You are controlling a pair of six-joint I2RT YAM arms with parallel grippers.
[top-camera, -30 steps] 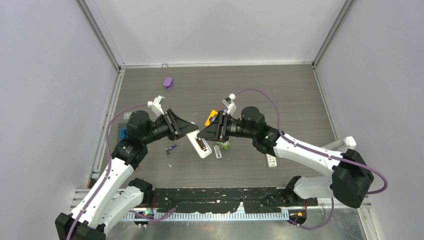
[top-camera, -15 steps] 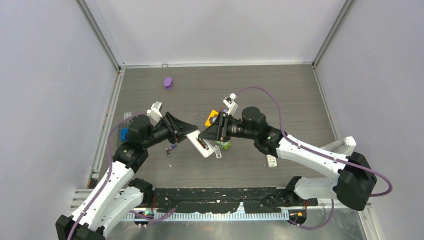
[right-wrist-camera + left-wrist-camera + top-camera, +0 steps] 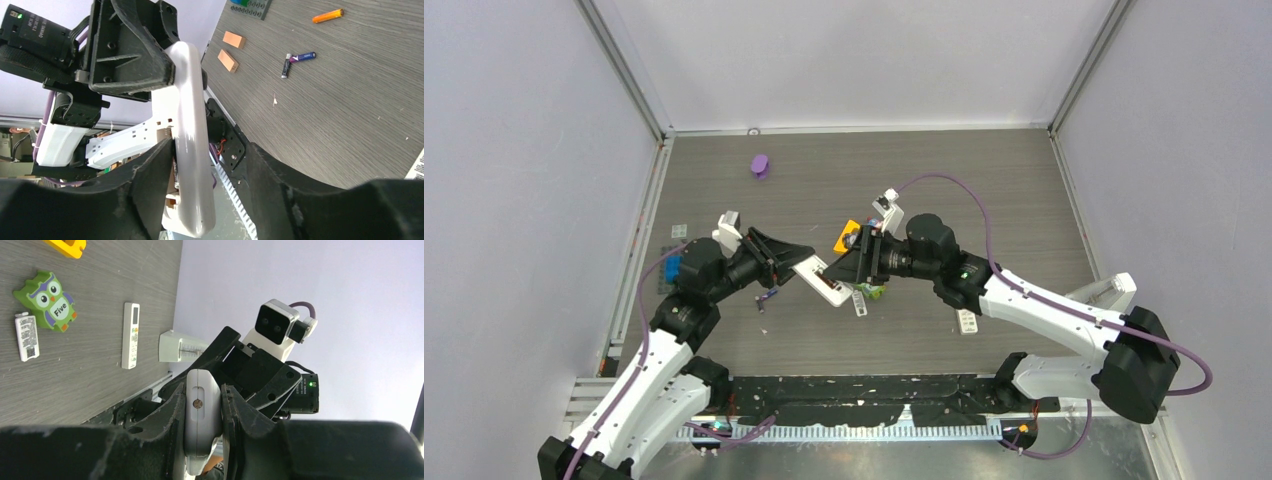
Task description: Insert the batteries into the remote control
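Observation:
My left gripper (image 3: 807, 266) is shut on a white remote control (image 3: 824, 282) and holds it above the table; in the left wrist view the remote (image 3: 202, 415) sits clamped between both fingers. My right gripper (image 3: 834, 269) is open and straddles the remote's free end (image 3: 189, 150). One finger (image 3: 150, 175) lies against the open compartment side and the other stands apart. A purple battery (image 3: 304, 56), a dark battery (image 3: 285, 66) and an orange battery (image 3: 327, 15) lie on the table. The purple and dark ones show under the left arm (image 3: 767, 297).
A green owl block (image 3: 47, 300), a small white battery cover (image 3: 26, 336) and a second white remote (image 3: 130, 335) lie below the grippers. A yellow block (image 3: 849, 236), a purple object (image 3: 760, 165), a blue block (image 3: 671, 265) and two tan blocks (image 3: 230, 50) also lie on the table.
The left arm has drawn back a little toward the near left, and the remote has turned flatter and shifted slightly away. The right gripper has stayed at the remote's end.

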